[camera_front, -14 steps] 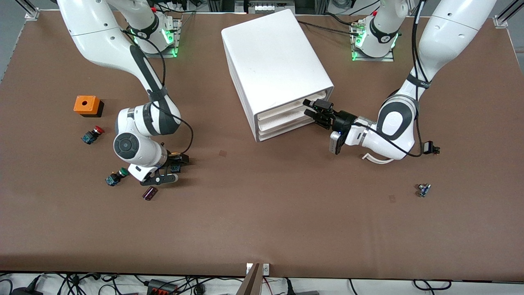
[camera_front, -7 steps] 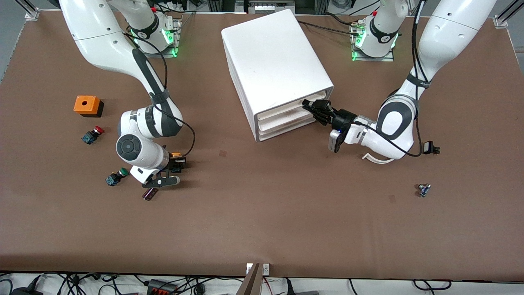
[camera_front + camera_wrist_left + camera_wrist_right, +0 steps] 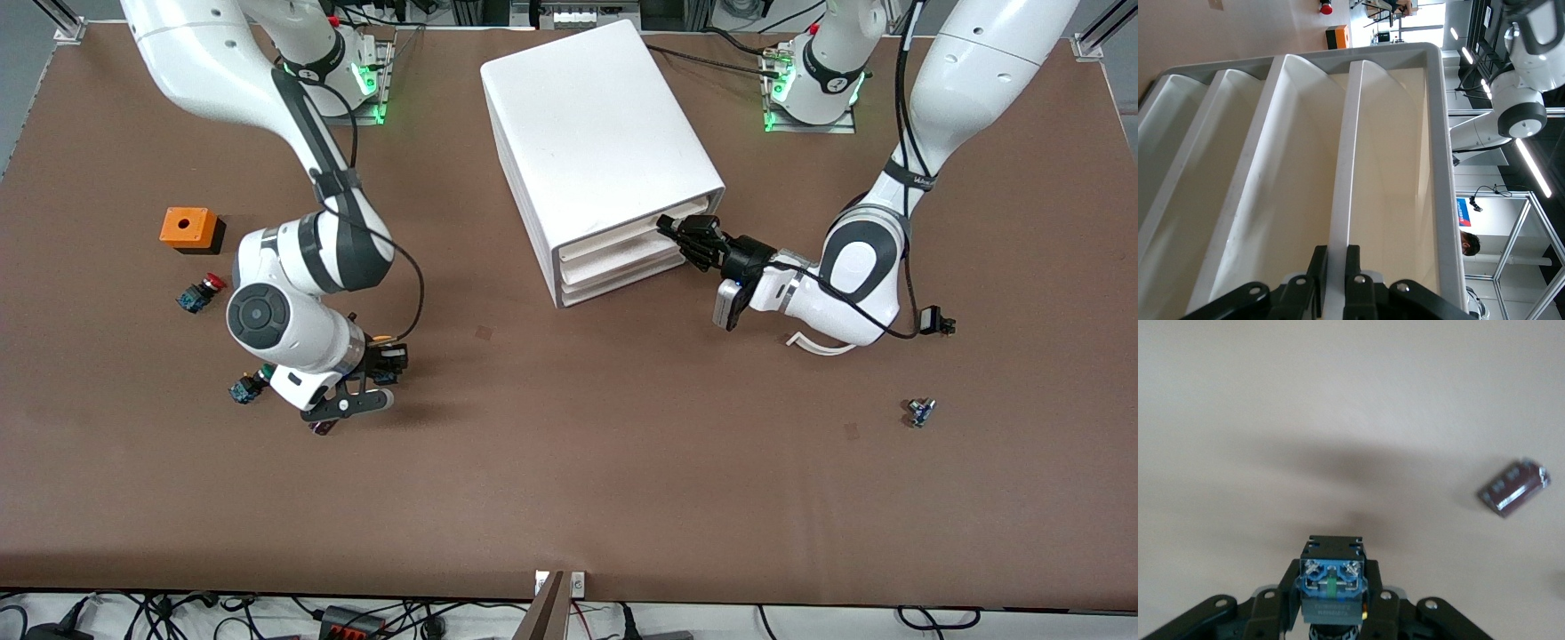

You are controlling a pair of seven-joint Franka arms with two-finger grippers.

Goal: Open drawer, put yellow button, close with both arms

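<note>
Fingers of our right gripper [image 3: 384,357] clench the yellow button [image 3: 1332,585], now lifted clear of the counter [image 3: 622,462], so carrying comes next. Our left gripper [image 3: 689,240], at the cabinet's [image 3: 596,133] 4 o'clock corner, has closed its fingers [image 3: 1353,263] on the front lip of the still-shut drawer [image 3: 622,236]. Bare counter toward 6 o'clock leaves room to pull.

No legible text or labels anywhere.
</note>
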